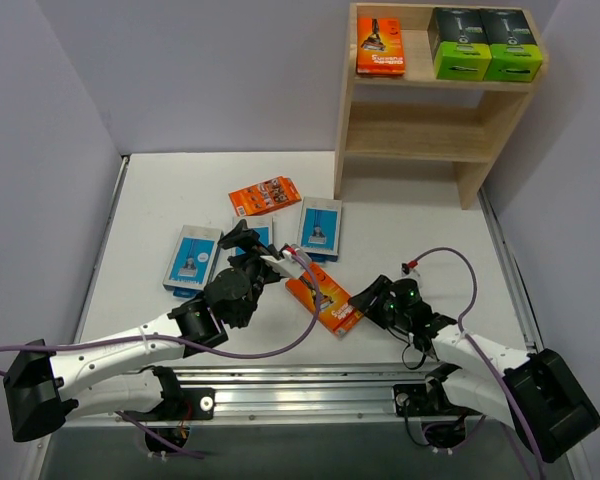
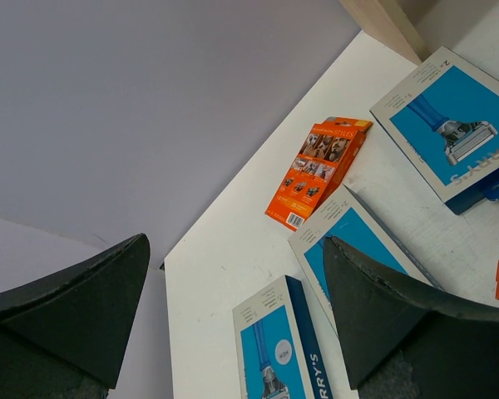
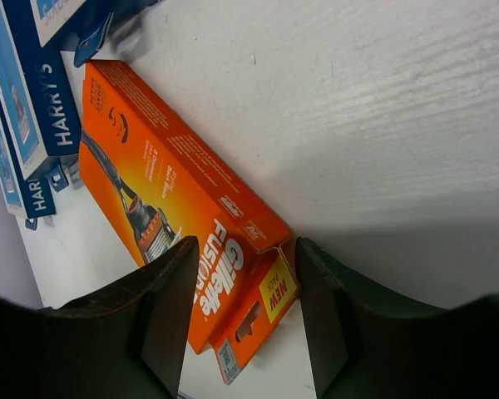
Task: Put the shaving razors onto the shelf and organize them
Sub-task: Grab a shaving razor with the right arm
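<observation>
- Left of the overhead view: a blue card (image 1: pixel 192 258) lies flat on the table (image 1: pixel 160 190). A second blue card (image 1: pixel 263 232) sits partly under the left arm, and a third blue card (image 1: pixel 320 225) lies further right.
- The left gripper (image 2: pixel 234 245) hovers above these cards with its jaws spread wide and nothing between them.
- Just above the cards in the frame, a small orange pack (image 1: pixel 264 196) lies flat.
- Centre: a slanted orange pack (image 3: pixel 175 216) lies flat. The right gripper (image 3: pixel 248 249) is parted, with the pack's near end in line with the gap, and has no hold on it (I cannot tell whether a finger touches).
- This pack looks like light, stiff, glossy cardboard, so it is probably slippery. As it lies flat, pinching across its narrow width near the middle seems best, gently enough not to dent the hollow card.
- Upper right: the shelf (image 1: pixel 365 120) carries on its top tier an upright orange pack (image 1: pixel 380 45) and two green-and-black boxes (image 1: pixel 455 42) (image 1: pixel 510 42).
</observation>
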Robot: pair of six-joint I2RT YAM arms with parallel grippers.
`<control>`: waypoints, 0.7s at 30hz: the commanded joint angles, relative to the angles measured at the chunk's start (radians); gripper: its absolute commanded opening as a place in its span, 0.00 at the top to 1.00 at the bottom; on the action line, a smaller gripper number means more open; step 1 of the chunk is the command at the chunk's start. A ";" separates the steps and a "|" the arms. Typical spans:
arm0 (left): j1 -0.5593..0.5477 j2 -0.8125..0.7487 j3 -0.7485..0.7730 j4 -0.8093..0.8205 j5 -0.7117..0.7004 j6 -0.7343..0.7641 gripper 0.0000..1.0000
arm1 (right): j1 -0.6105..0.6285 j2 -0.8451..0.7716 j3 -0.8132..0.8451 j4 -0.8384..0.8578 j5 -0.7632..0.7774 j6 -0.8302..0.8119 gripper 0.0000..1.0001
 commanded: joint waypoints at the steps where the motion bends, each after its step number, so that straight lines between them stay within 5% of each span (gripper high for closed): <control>1: -0.001 -0.017 0.042 0.018 0.012 -0.013 0.06 | 0.007 0.067 0.002 0.010 0.010 -0.009 0.54; 8: -0.001 -0.015 0.048 0.015 0.021 -0.017 0.06 | 0.007 0.051 0.002 0.003 0.010 -0.008 0.67; 17: -0.003 -0.011 0.048 0.011 0.024 -0.022 0.06 | 0.007 0.002 -0.007 -0.040 0.004 -0.009 1.00; 21: -0.003 -0.006 0.055 0.003 0.023 -0.022 0.06 | 0.009 -0.032 0.001 -0.047 -0.013 0.004 1.00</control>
